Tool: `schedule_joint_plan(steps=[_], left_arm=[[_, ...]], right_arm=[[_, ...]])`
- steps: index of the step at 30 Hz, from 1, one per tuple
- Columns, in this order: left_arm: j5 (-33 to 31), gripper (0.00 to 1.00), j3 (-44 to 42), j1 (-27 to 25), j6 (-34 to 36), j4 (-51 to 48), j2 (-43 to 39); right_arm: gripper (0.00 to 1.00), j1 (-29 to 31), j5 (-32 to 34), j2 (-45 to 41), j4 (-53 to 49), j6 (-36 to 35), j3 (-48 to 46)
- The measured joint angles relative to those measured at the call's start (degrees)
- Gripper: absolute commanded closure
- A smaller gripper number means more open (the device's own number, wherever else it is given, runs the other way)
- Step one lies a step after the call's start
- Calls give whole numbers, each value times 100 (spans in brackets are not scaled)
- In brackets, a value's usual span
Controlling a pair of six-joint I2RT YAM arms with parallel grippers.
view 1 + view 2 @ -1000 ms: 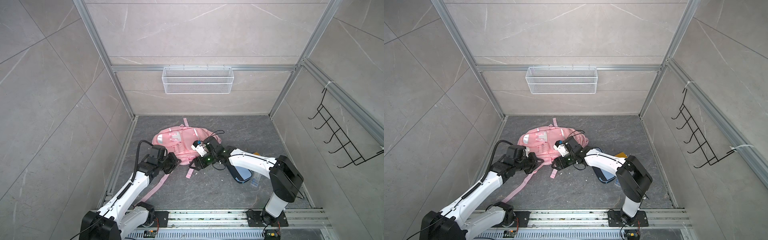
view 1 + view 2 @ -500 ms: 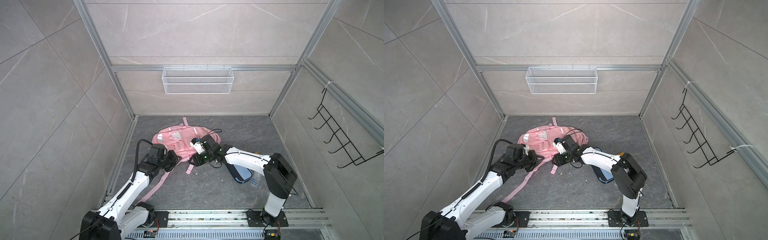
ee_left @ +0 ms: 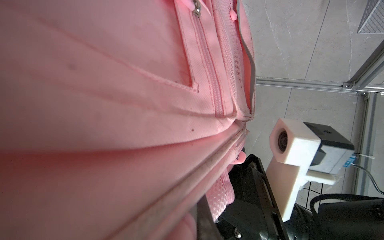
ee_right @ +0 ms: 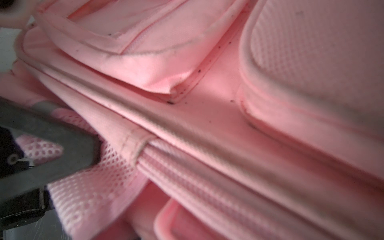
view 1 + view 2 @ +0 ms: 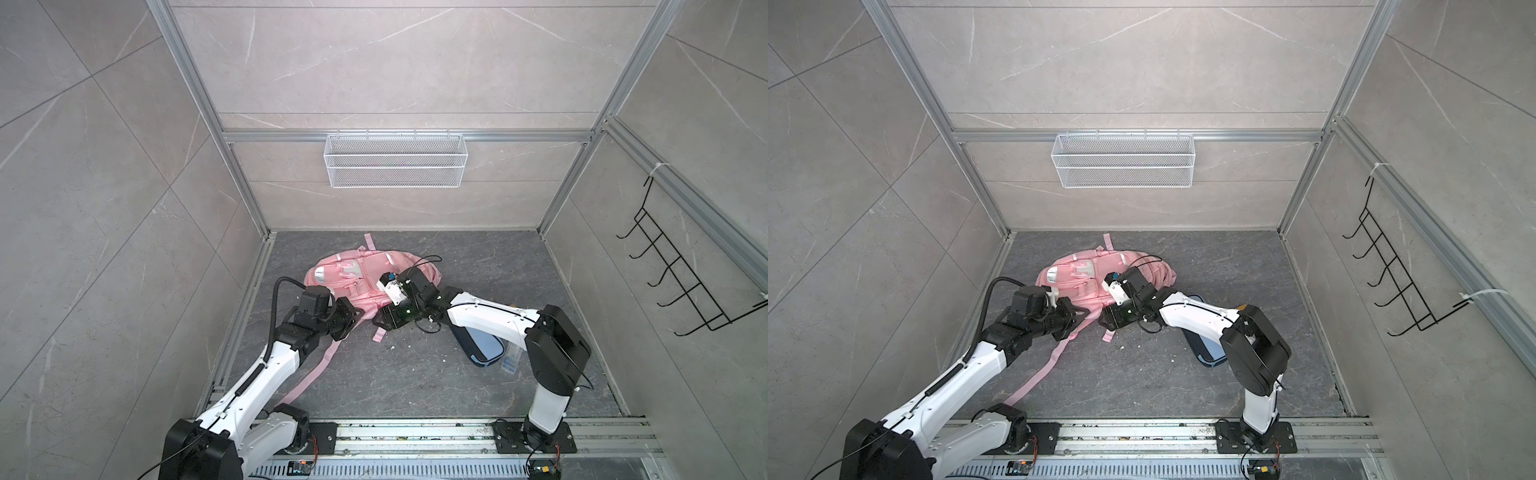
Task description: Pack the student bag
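Notes taken from the front rail.

The student bag (image 5: 347,272), a large soft pink fabric backpack with white reflective strips, lies pockets-up on the dark grey stone-look floor (image 5: 415,386). It sits left of centre, nearer the back wall than the rail. One long pink strap (image 5: 313,368) trails from its near edge toward the rail, alongside the left arm.

The left gripper (image 5: 357,318) sits at the bag's near-left edge with its jaws fully closed. Pink bag fabric (image 3: 104,104) fills the left wrist view right down to the finger. It seems to be pinching the bag's edge, though the contact itself is out of sight.

The right gripper (image 5: 379,324) reaches across the middle to the same near edge, just beside the left one. The right wrist view gives only blurred bag seams and mesh padding (image 4: 207,104). I cannot tell whether these jaws stand apart or are clamped on anything.

A light-blue and navy zipped pencil case (image 5: 484,345) lies on the floor to the right of the bag, partly under the right arm. A small clear plastic box (image 5: 511,359) is just beside it.

A white wire mesh basket (image 5: 395,166) hangs on the back wall. A black wire hook rack (image 5: 685,286) hangs on the right wall.
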Motion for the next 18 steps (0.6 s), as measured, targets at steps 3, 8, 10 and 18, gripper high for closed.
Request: schedule_joint_plan(steps=[3,8,10,18], left_arm=[[4,100,0,-15,-48,68,33],[17,100,0,-15,-94,127,61],[26,100,0,-17,-111,155,87],[44,100,0,-39,-160,245,184]], right_arm=[[61,-2,50,0,4,-35,0],[68,-7,98,0,4,-90,0],[67,-7,101,0,4,-92,0],[78,-7,151,0,2,-155,11]])
